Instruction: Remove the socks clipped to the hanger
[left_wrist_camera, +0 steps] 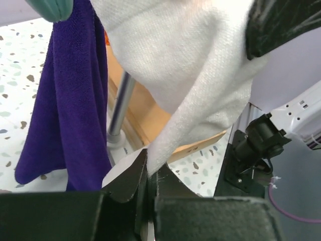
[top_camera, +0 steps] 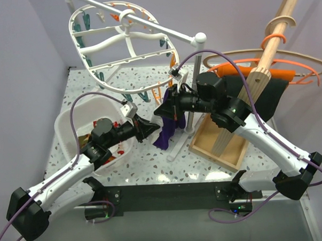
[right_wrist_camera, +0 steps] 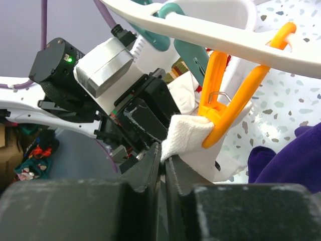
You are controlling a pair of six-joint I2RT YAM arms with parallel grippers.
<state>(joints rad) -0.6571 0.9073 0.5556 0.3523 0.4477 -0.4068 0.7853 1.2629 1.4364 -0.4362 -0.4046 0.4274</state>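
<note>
A white sock point(left_wrist_camera: 190, 65) hangs from an orange clip point(right_wrist_camera: 225, 100) on the hanger point(right_wrist_camera: 235, 42) rim. The left gripper point(left_wrist_camera: 150, 175) clamps its lower tip; the right gripper point(right_wrist_camera: 164, 160) is closed at its top.

Overhead from behind, wrist views close, sharing white sock point(left_wrist_camera: 190, 60)

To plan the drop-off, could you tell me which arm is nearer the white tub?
Left. The left arm reaches across the white tub, its fingers shut on the white sock just past the rim; the right arm comes from the far side, over the wooden crate.
</note>
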